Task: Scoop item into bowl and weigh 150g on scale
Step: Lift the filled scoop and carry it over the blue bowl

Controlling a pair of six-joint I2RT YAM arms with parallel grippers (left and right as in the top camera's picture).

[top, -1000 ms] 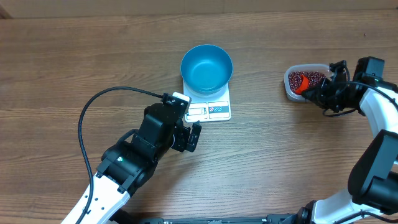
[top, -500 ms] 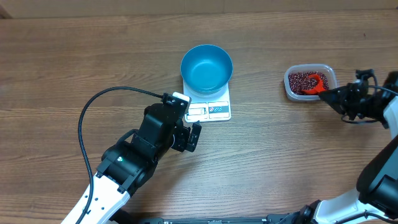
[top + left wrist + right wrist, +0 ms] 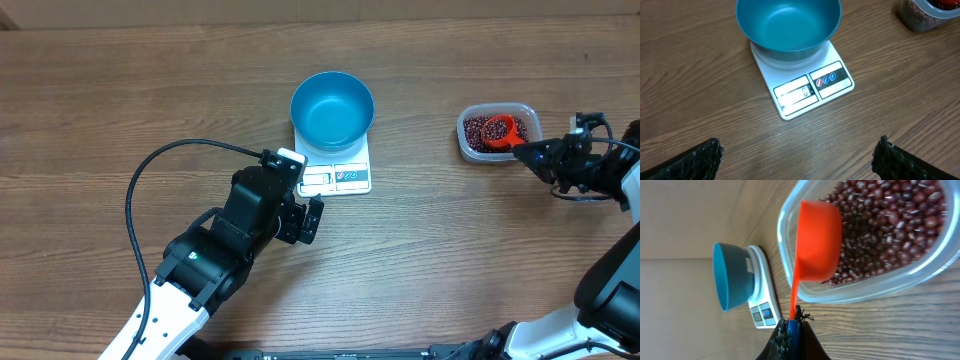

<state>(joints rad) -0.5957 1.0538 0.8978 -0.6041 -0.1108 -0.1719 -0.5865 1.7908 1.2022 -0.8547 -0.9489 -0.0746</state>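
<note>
With your right gripper [image 3: 788, 328] clamped on the orange scoop [image 3: 819, 240] and left gripper [image 3: 796, 152] spread empty, lift it level from the beans [image 3: 890, 220] toward the blue bowl [image 3: 332, 108].

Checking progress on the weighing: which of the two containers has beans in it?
The clear tub at the right, where the orange scoop is, holds the beans. The blue bowl on the scale is empty.
</note>
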